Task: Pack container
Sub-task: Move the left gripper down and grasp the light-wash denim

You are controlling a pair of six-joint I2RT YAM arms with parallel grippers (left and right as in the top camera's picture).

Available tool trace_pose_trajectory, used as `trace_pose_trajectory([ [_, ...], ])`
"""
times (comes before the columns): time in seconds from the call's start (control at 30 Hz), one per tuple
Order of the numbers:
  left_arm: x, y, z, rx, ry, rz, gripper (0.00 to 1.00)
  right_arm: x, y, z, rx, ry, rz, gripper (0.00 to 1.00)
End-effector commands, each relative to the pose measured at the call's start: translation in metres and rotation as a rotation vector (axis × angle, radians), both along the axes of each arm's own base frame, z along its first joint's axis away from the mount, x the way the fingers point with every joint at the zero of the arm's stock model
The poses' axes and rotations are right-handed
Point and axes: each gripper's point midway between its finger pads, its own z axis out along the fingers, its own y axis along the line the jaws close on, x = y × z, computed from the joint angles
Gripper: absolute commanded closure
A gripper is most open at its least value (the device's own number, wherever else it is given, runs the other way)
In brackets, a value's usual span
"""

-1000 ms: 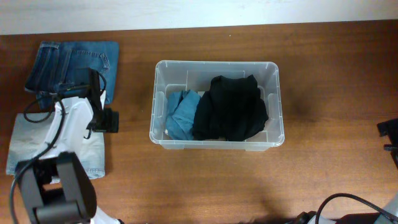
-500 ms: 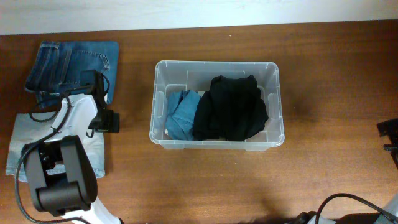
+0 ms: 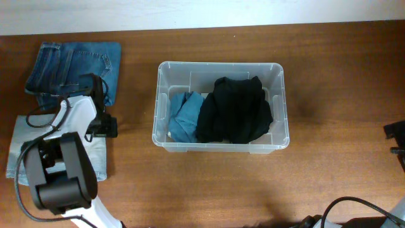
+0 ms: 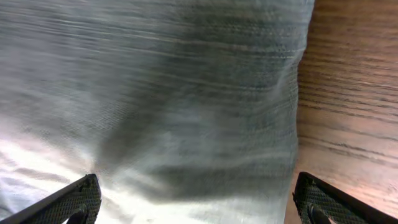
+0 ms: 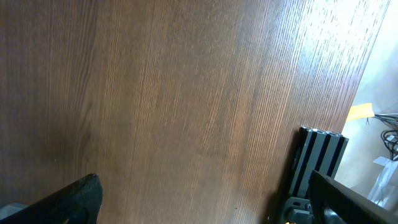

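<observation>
The container (image 3: 219,64), a clear rectangular bin, stands mid-table. It holds a black garment (image 3: 235,111) and, on its left, a teal garment (image 3: 185,116). My left arm (image 3: 71,119) reaches over a folded pale denim garment (image 3: 24,147) at the left of the table. In the left wrist view my left gripper (image 4: 199,208) is open and spans that pale fabric (image 4: 155,93), with nothing held. My right gripper (image 5: 205,208) is open over bare wood, far right of the bin.
Folded dark blue jeans (image 3: 74,63) lie at the far left, behind the pale garment. A black frame post (image 5: 317,162) stands beside the right gripper at the table's edge. A black part of the right arm (image 3: 396,135) shows at the overhead view's right edge.
My left arm has swung a little and its lower link has shifted, with the gripper staying above the pale garment. The bin, its contents and the right arm are unchanged.
</observation>
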Motion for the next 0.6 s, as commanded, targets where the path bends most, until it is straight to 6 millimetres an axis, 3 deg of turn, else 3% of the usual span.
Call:
trace_pose_trajectory([
  [0.0,-0.003,0.002,-0.016,-0.002,0.035,0.024,0.01,-0.002,-0.001,-0.002,0.002,0.006,-0.012,0.02],
  [0.17,-0.006,0.005,-0.029,0.012,0.060,0.045,0.01,-0.002,-0.001,-0.002,0.001,0.006,-0.012,0.02],
  [0.4,-0.009,0.028,-0.018,0.171,0.044,0.114,0.01,-0.002,-0.001,-0.002,0.002,0.006,-0.012,0.02],
  [0.57,-0.013,0.034,-0.019,0.172,0.040,0.149,0.01,-0.002,-0.001,-0.002,0.001,0.006,-0.012,0.02],
])
